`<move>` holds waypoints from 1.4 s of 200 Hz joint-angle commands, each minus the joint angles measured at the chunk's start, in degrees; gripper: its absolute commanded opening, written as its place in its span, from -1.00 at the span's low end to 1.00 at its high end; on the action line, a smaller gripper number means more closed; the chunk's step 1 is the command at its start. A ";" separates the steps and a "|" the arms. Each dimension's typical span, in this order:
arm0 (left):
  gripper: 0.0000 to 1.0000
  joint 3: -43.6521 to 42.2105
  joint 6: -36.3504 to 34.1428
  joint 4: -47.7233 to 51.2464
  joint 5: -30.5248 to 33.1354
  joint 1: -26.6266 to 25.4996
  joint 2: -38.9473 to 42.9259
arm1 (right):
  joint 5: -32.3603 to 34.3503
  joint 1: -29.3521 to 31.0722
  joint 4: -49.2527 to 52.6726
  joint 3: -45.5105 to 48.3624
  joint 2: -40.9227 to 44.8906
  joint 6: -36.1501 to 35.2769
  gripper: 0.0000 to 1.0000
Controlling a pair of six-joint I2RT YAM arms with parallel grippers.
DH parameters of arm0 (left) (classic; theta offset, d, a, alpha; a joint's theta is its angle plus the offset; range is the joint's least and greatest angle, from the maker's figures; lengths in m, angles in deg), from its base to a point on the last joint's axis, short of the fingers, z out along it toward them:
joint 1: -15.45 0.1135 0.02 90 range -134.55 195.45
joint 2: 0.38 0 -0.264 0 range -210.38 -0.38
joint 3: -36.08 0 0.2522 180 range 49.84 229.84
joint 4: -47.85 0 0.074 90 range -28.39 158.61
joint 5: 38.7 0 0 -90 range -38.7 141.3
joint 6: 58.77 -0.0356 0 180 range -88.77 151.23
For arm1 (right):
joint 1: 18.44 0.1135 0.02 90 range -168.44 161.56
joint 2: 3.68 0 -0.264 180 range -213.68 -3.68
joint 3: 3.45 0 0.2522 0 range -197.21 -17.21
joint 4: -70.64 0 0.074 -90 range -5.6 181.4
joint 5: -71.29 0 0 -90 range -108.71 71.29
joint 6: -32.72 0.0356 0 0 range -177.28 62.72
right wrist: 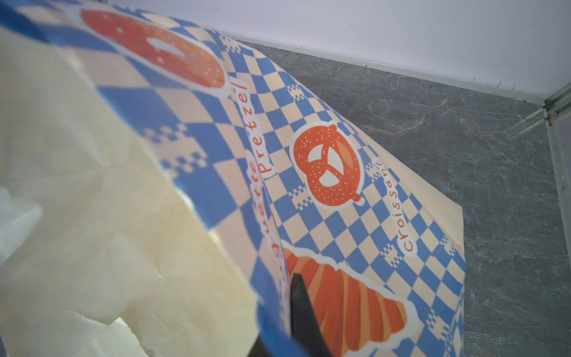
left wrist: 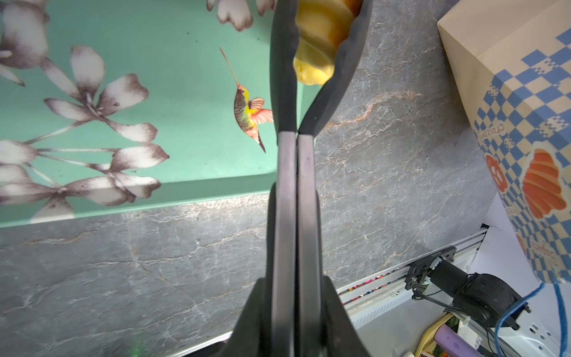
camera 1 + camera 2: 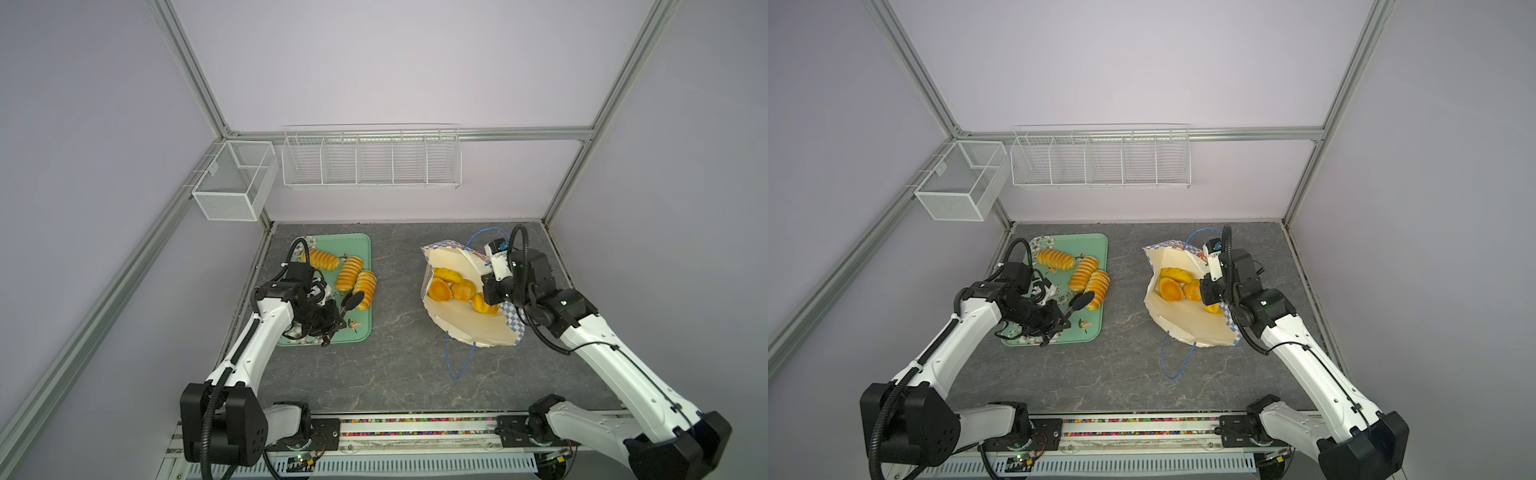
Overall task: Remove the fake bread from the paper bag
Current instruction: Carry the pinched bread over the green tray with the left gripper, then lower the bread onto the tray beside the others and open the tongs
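At the left gripper (image 3: 353, 300): nearly closed, tips clamped on one end of a loaf (image 2: 312, 58), low over the edge of the tray (image 3: 353, 247), probably for setting it down beside the two loaves (image 3: 349, 272) just beyond the tips. Plain only from the left wrist view: finger bases touching, curved tips bowed round the yellow end. From both top views, merely dark tips against the loaf, grip unproven.

At the right gripper (image 1: 292, 287): fully closed, pinching the bag (image 3: 469, 328) wall near the rim, seemingly to hold the mouth open and steady for the other arm. Just beside that pinch, inside the bag: four buns (image 3: 439, 289), waiting to come out. Visible only from above, those buns and the gaping mouth. From the right wrist view, checked paper, cream lining and one dark finger outside the wall, its partner hidden behind the paper. By that reckoning, three pieces out, four to go.
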 commanded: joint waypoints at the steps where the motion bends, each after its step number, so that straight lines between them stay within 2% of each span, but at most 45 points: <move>1: -1.00 0.17 -0.72 0.96 1.00 0.63 -0.17 | -0.50 -0.51 1.89 -1.41 0.56 -0.67 -0.86; 51: -1.00 -0.09 0.15 -0.38 2.23 2.75 -1.09 | -1.99 -0.49 1.76 -0.75 0.69 0.55 -0.86; 104: -1.00 -0.47 -1.27 0.67 -0.46 3.97 -4.65 | -2.70 -0.57 1.53 -1.78 -0.01 0.32 -0.86; 145: -1.00 0.16 1.07 0.27 5.40 5.02 -5.96 | -2.68 -0.54 1.22 -1.37 -0.28 0.50 -0.86; 173: -1.00 0.47 1.78 -0.52 7.03 5.10 -5.46 | -2.48 -0.57 1.23 -1.36 -0.44 0.26 -0.87; 193: -0.69 0.80 1.82 -0.50 7.25 5.11 -4.24 | -2.24 -0.60 1.30 -1.54 -0.61 -0.01 -0.86; 205: -0.58 1.00 1.78 -0.24 7.29 5.09 -3.30 | -2.15 -0.59 1.37 -1.70 -0.63 0.00 -0.86; 230: -0.54 1.67 1.43 0.70 6.24 5.11 -1.52 | -2.24 -0.58 1.15 -1.74 -0.63 0.14 -0.86; 280: -0.62 2.73 0.83 3.26 2.91 5.11 2.67 | -3.28 -0.61 0.85 -2.05 -0.76 1.49 -0.86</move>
